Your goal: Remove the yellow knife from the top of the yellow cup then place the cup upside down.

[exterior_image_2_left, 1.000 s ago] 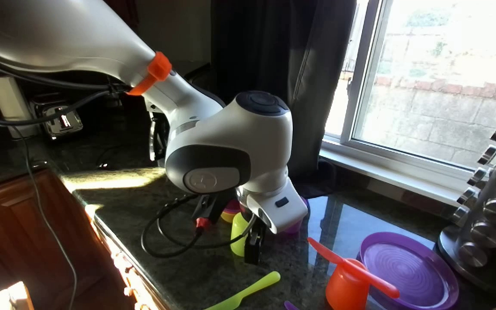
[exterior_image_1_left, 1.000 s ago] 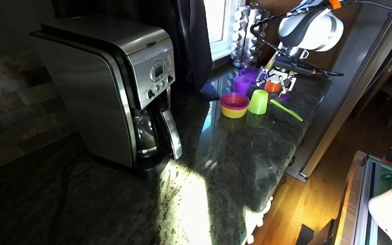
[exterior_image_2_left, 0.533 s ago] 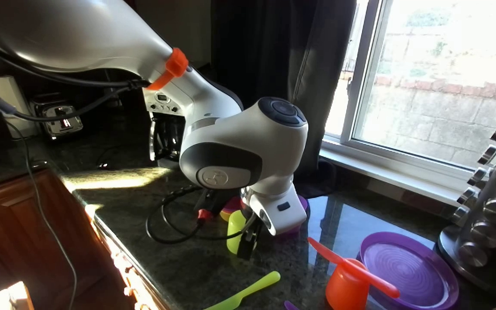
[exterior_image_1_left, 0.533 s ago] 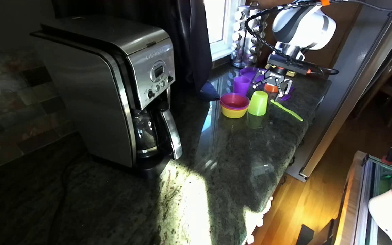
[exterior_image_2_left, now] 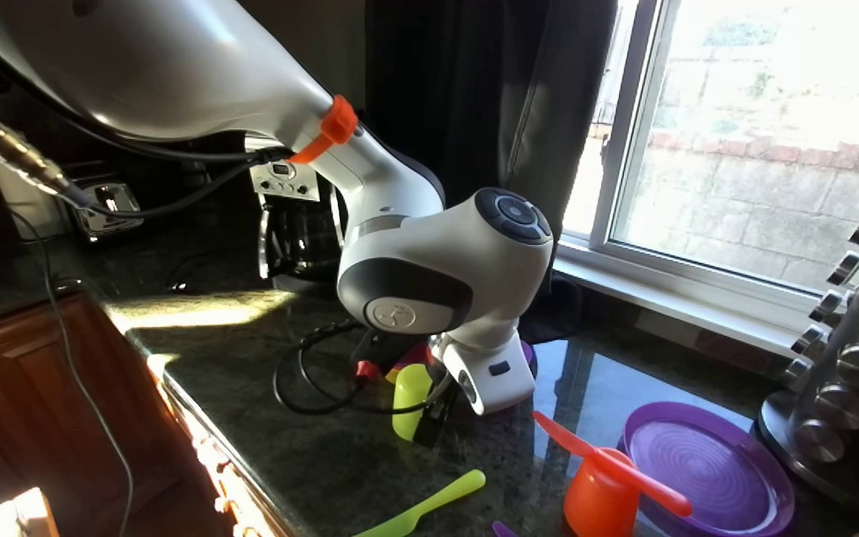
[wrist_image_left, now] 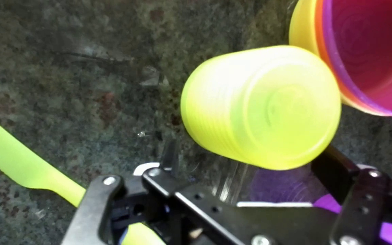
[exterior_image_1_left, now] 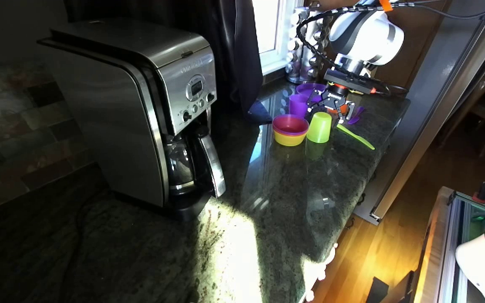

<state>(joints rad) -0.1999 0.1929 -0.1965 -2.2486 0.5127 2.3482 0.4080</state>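
The yellow cup (exterior_image_1_left: 319, 129) stands upside down on the counter, its closed base facing up in the wrist view (wrist_image_left: 284, 105). Lying flat on the counter, apart from the cup, is the yellow knife (exterior_image_1_left: 357, 137); part of it passes behind my finger linkage in the wrist view. My gripper (exterior_image_1_left: 325, 116) is open, low beside the cup, with nothing held. In the wrist view the cup's near edge lies between and just ahead of the spread fingers (wrist_image_left: 333, 173), and it hides one fingertip. Whether a finger touches the cup I cannot tell.
Stacked bowls (exterior_image_1_left: 289, 140) stand right against the cup's far side. A purple cup (exterior_image_1_left: 297, 105) is close by. An orange cup (exterior_image_2_left: 601, 503) carries an orange knife (exterior_image_2_left: 649, 485), beside a purple plate (exterior_image_2_left: 709, 466). A spice rack (exterior_image_2_left: 843, 373) and coffee maker (exterior_image_1_left: 133, 118) flank the area.
My gripper has moved toward the cup and lower, away from the orange cup, staying open. The cup seems to have shifted very slightly; the knife has not moved.
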